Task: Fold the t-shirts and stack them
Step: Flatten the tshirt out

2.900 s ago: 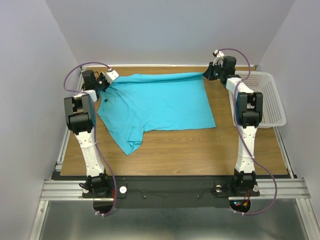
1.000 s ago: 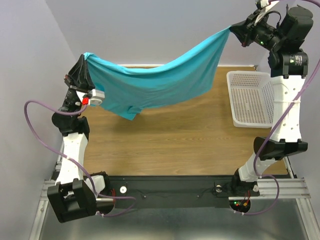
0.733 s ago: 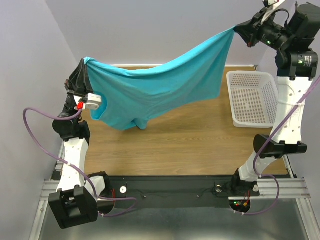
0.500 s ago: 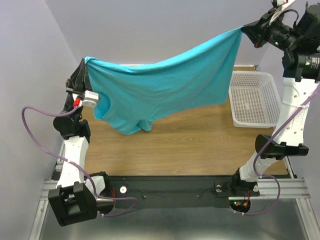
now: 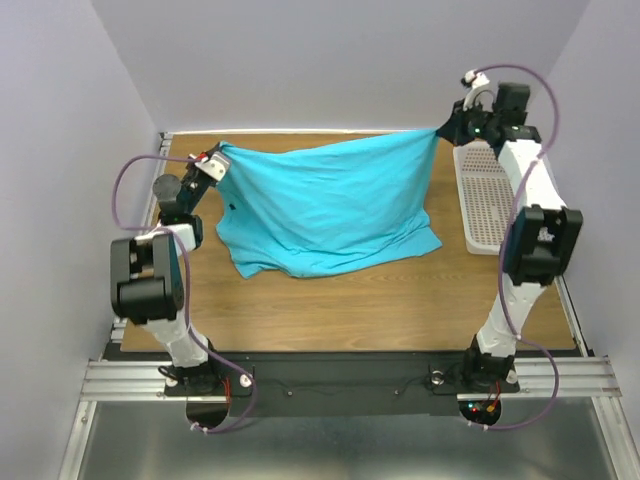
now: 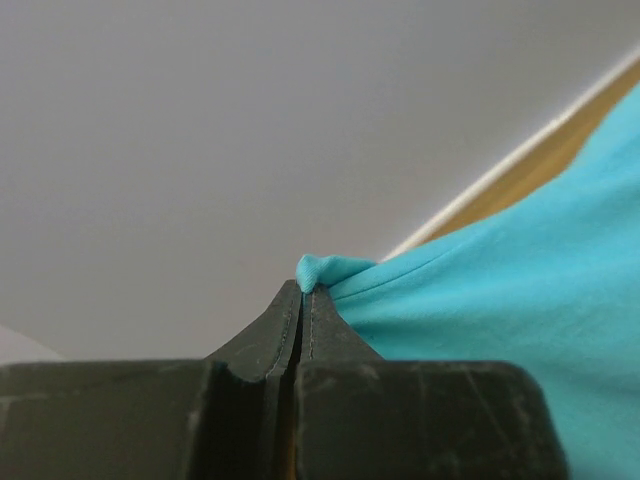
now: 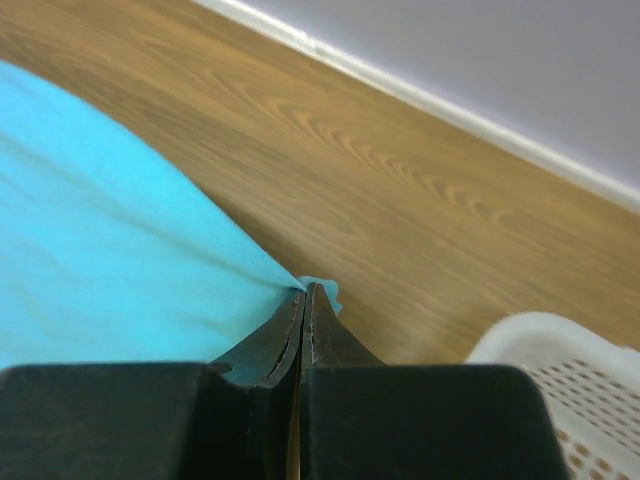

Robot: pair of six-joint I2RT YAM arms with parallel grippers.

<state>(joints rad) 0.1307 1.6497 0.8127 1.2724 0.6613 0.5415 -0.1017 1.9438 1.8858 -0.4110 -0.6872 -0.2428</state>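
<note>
Turquoise cloth is stretched between two pinch points and sags the way limp fabric does. At the left, the left fingers are pressed tight together on a small bunched nub of the t-shirt, near the far left corner of the table. From there the shirt's top edge runs fairly taut across to the right, raised well off the wood. The rest of the garment slopes down and lies rumpled on the table, with one lower corner spread toward the near right. At the far right, the right fingers are likewise clamped on a thin tip of cloth, just beside the white mesh basket.

Judged from this, the shirt is light, soft and without any stiffness. It droops wherever nothing holds it and keeps no shape of its own. It should slide easily over the smooth wood. The best holds are probably corners and seams, at shoulder or hem, where the layers thicken. A pinch on so little cloth may slip out under tension, so both ends want an even, gentle pull.
</note>
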